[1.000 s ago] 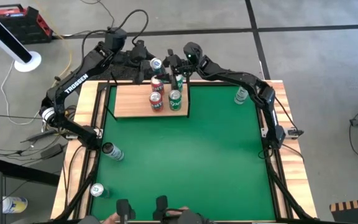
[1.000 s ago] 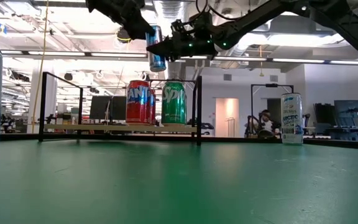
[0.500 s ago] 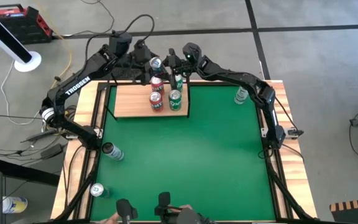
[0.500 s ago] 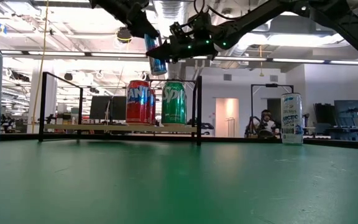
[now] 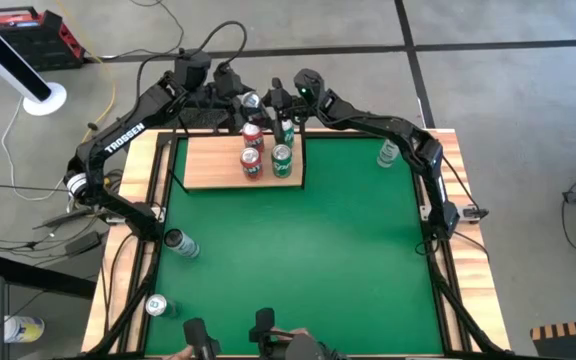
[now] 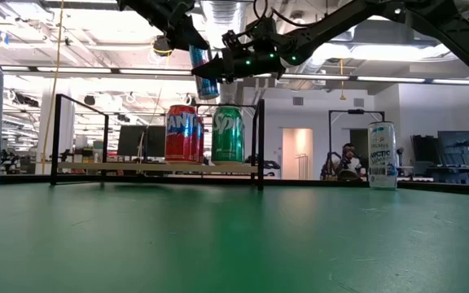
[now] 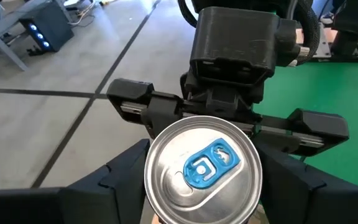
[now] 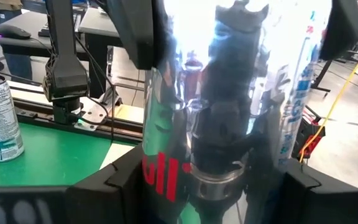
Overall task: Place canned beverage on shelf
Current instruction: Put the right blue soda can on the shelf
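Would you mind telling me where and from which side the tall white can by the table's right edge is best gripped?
Take the tall white can across its round side wall, about mid-height, coming down from above. It stands upright and alone on the table, so both flanks look free.

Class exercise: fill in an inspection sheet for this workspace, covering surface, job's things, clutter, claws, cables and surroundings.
Surface: green table, pale wood edging.
Job's things: light-wood shelf with black uprights carrying two red cans and two green cans; slim blue-silver can aloft, higher than those.
Clutter: three loose cans on the table.
Claws: right claw shut on the blue-silver can; left claw at it too.
Cables: black cable looping over the floor.
Surroundings: grey floor, red box.
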